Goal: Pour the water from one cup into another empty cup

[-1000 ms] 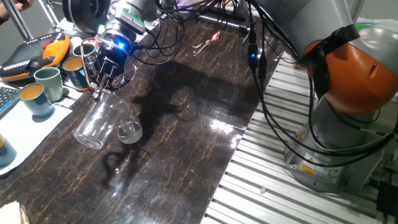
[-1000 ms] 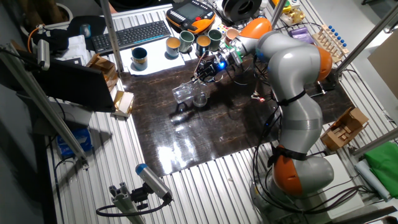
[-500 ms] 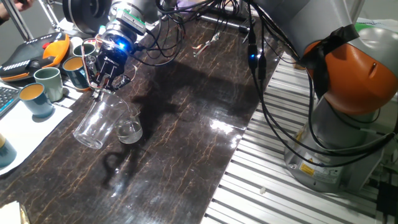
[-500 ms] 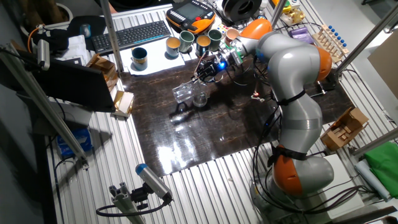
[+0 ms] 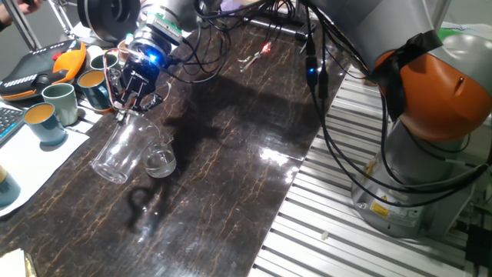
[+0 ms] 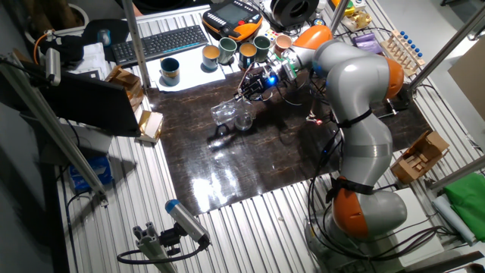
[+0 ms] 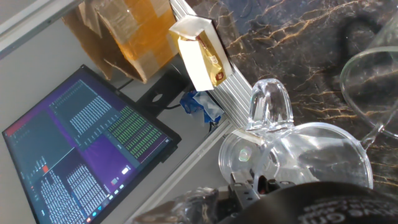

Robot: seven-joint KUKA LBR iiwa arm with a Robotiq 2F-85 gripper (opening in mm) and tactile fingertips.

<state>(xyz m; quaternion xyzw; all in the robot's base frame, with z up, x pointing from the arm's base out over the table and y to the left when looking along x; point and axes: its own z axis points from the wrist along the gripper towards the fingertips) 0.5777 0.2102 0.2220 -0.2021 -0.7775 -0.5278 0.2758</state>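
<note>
The taller clear tumbler [image 5: 115,150] is tipped far over, base pointing down-left, rim up by my gripper [image 5: 127,110], which is shut on its rim end. It also shows in the other fixed view [image 6: 224,113] and sits at the lower middle of the hand view [image 7: 298,155], base away from the camera. The shorter clear glass [image 5: 160,161] stands upright on the dark table right beside the tumbler's rim end, with a glinting layer of water [image 5: 160,165] in it. It shows in the other fixed view [image 6: 243,120], and its rim is at the hand view's right edge [image 7: 373,81].
Several coloured ceramic mugs [image 5: 60,102] and an orange teach pendant [image 5: 38,65] stand left of the gripper. A keyboard [image 6: 163,42], cardboard boxes [image 6: 125,82] and a monitor [image 7: 81,149] lie beyond the table edge. Cables [image 5: 323,92] and the robot base [image 5: 430,115] are on the right.
</note>
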